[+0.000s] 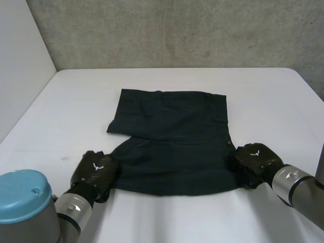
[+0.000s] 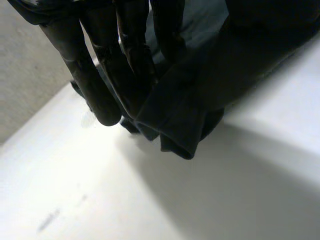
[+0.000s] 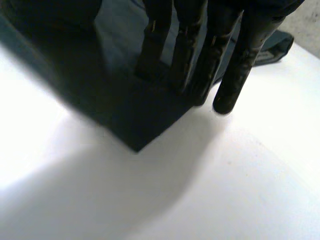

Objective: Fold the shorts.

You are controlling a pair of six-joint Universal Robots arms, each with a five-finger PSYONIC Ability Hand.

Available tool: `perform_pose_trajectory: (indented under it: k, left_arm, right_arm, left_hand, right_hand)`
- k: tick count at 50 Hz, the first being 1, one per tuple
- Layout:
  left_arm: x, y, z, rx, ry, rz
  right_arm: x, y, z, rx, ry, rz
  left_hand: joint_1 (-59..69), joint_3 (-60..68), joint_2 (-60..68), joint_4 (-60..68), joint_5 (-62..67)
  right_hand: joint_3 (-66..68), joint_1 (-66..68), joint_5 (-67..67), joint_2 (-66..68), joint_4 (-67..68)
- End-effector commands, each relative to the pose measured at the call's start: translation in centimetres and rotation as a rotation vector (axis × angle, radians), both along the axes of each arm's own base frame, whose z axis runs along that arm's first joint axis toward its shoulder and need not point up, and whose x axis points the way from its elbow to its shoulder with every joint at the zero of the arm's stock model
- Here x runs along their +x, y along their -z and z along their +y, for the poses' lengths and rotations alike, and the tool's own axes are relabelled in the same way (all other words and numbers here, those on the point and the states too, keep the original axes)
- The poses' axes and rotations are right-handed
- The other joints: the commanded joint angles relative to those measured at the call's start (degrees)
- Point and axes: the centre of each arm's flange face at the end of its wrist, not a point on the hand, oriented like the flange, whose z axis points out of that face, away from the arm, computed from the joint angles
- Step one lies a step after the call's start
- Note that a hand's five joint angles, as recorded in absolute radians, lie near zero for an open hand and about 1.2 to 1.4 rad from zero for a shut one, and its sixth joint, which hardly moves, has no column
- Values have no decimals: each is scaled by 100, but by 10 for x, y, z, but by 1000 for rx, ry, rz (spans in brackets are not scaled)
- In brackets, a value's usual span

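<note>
**Both hands on the near corners of the shorts**

Dark, matte woven shorts [image 1: 172, 147] lay roughly flat in the middle of the smooth white table [image 1: 76, 101], with a squared far edge and a stepped left side. The left hand [image 1: 96, 172] was at the near left corner. In its wrist view the slim black fingers [image 2: 100, 95] pinched a soft, bunched fold of the cloth [image 2: 185, 115], raised off the table. The right hand [image 1: 255, 159] was at the near right corner, where its fingers [image 3: 230, 75] lay closed over a crisp, pointed corner [image 3: 135, 115], close to the surface. A rough grey concrete wall [image 1: 177, 30] stood behind.
</note>
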Motion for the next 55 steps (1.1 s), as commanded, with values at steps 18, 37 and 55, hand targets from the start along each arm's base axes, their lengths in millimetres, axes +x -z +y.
perform_pose_trajectory:
  k: [18, 37, 55]
  left_arm:
    - [-3, -31, -26, -2, -63, 111]
    - [-1, -35, -19, 34, -65, 102]
    - [42, -92, 66, 217, -50, -20]
  right_arm:
    - [0, 13, -1, 16, 9, -127]
    - [5, -16, -28, -124, 97, -194]
    - [-14, -91, 54, -79, -116, 202]
  left_hand:
    - [1546, 1214, 1176, 1131, 1448]
    - [1546, 1214, 1176, 1131, 1448]
    - [1546, 1214, 1176, 1131, 1448]
  right_hand:
    - [-476, 64, -494, -407, -482]
    - [4211, 4752, 4193, 4280, 4205]
    - [4211, 4752, 4193, 4280, 4205]
